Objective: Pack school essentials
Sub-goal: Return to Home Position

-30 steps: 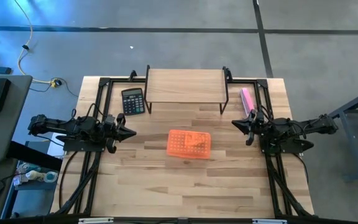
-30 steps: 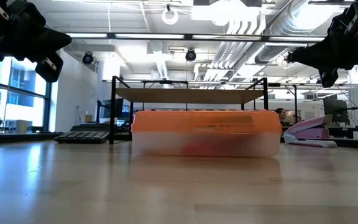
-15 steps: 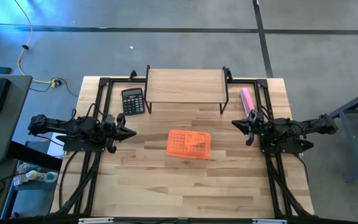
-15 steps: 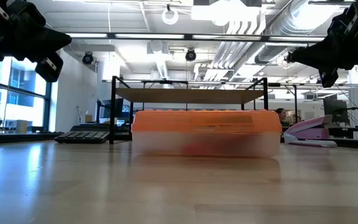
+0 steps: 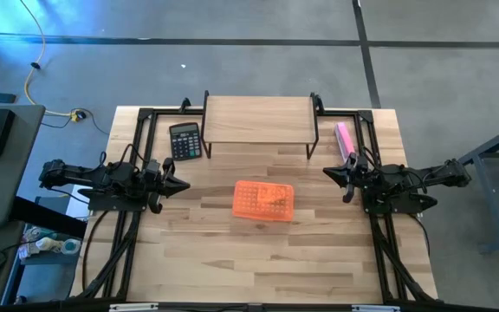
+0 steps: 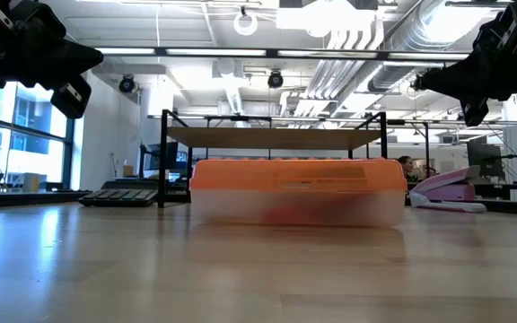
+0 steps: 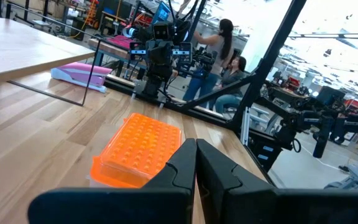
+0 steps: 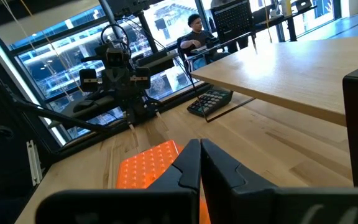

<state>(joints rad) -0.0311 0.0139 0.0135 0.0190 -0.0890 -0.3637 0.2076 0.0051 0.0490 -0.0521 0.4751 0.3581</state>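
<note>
An orange-lidded case [image 5: 263,200] lies closed on the table's middle; it also shows in the low view [image 6: 296,190], the left wrist view [image 7: 138,149] and the right wrist view [image 8: 149,163]. A reddish shape shows dimly through its clear wall. A stapler and a calculator show outside it. My left gripper [image 5: 186,184] is shut and empty, held above the table at its left. My right gripper [image 5: 326,172] is shut and empty, held above the table at its right.
A wooden shelf riser [image 5: 259,120] stands at the far middle. A black calculator [image 5: 184,140] lies left of it, a pink stapler-like block [image 5: 345,141] right of it. People show in the room beyond the table [image 7: 219,46].
</note>
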